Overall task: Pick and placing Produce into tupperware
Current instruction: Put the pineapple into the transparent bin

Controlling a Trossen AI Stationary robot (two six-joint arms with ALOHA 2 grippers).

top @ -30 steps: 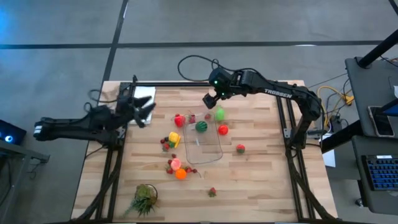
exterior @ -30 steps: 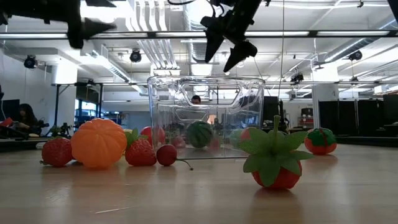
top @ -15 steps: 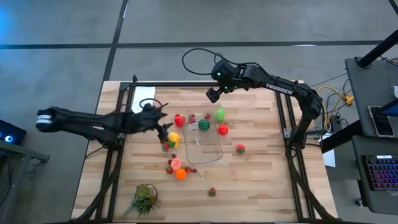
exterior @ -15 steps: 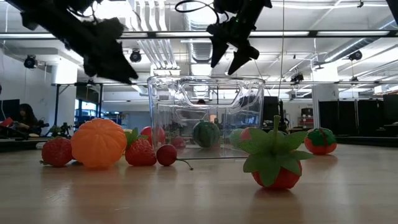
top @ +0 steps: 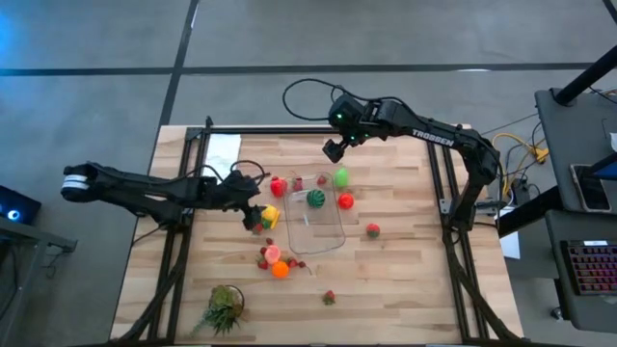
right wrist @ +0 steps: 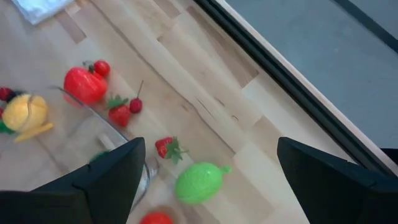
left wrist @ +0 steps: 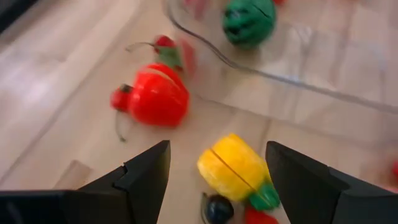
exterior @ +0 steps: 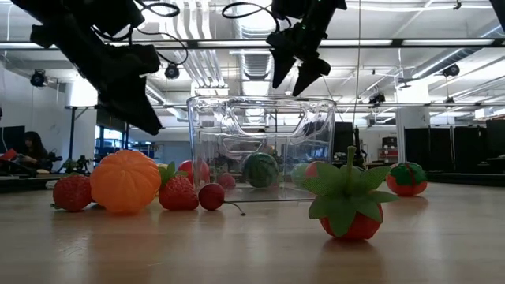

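The clear tupperware (top: pixel 323 224) stands mid-table with a green melon-like ball (top: pixel 315 197) inside. Produce lies around it: a yellow piece (top: pixel 271 216), a red one (top: pixel 279 185), a light green one (top: pixel 340 177), more red ones (top: pixel 346 200) and an orange one (top: pixel 281 270). My left gripper (top: pixel 253 209) is open and hangs low beside the container's left side. In its wrist view the yellow piece (left wrist: pixel 233 167) shows between the fingers, untouched. My right gripper (top: pixel 334 151) is open, up in the air over the table's far part, above the light green piece (right wrist: pixel 198 182).
A leafy green tuft (top: pixel 224 308) lies near the table's near left corner and a white sheet (top: pixel 223 149) at the far left. A small red piece (top: pixel 329 297) and another red piece (top: pixel 372 229) lie apart on the bare wood to the right and near side.
My left gripper has swung from the far left of the table toward the right and down, ending just left of the container by the yellow piece. My right gripper has barely moved.
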